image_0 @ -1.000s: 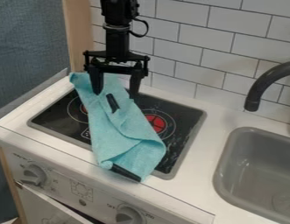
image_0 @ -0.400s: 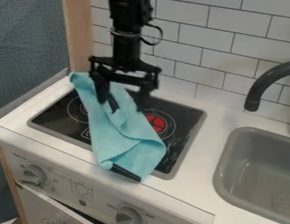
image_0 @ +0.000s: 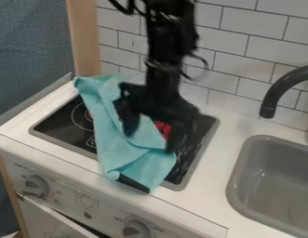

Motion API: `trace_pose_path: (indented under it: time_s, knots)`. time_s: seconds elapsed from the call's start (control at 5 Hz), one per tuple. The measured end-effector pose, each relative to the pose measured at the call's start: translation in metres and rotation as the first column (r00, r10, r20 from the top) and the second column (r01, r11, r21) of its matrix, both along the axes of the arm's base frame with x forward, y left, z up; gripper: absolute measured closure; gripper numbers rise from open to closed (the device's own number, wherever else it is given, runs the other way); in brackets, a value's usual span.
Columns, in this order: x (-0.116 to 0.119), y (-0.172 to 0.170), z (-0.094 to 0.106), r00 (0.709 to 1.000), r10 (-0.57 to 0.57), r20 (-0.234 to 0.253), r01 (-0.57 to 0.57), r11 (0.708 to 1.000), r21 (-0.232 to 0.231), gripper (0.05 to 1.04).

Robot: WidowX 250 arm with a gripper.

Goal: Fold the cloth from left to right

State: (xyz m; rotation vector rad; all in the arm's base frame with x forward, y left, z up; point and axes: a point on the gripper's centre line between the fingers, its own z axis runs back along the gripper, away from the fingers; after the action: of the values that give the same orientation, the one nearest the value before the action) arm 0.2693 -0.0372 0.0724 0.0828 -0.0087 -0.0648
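Observation:
The gripper hangs over the middle of the stove, its fingers spread apart, one over the cloth and the other over the burner area to the right. Beneath it the light blue cloth lies slantwise across the stove top, from the back left corner to the front edge. Its lower part is folded over itself, and a dark strip shows at its front end. The arm covers some of the cloth's upper right side. Whether the fingertips touch the cloth I cannot tell.
Under the cloth is the black stove top with red burner marks. A grey sink and a dark faucet stand on the right. White tiles rise behind, and knobs line the front panel.
The gripper has moved right and toward the front of the stove, and it has turned somewhat. The cloth lies as before.

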Motion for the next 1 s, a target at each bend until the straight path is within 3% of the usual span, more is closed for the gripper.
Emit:
trace_pose_path:
  time_s: [0.2,0.6,0.8,1.0]
  knots:
    - [-0.009,-0.002,-0.01,0.999,-0.045,-0.014,0.045,0.999,0.016,0.083]
    - [-0.009,0.008,-0.03,0.999,-0.031,-0.026,0.032,0.996,0.078,0.084]
    - [-0.011,0.011,-0.044,0.996,-0.056,-0.072,0.062,0.995,0.077,0.083]
    - [-0.011,0.007,-0.049,0.994,-0.073,-0.077,0.078,0.994,0.074,0.084]
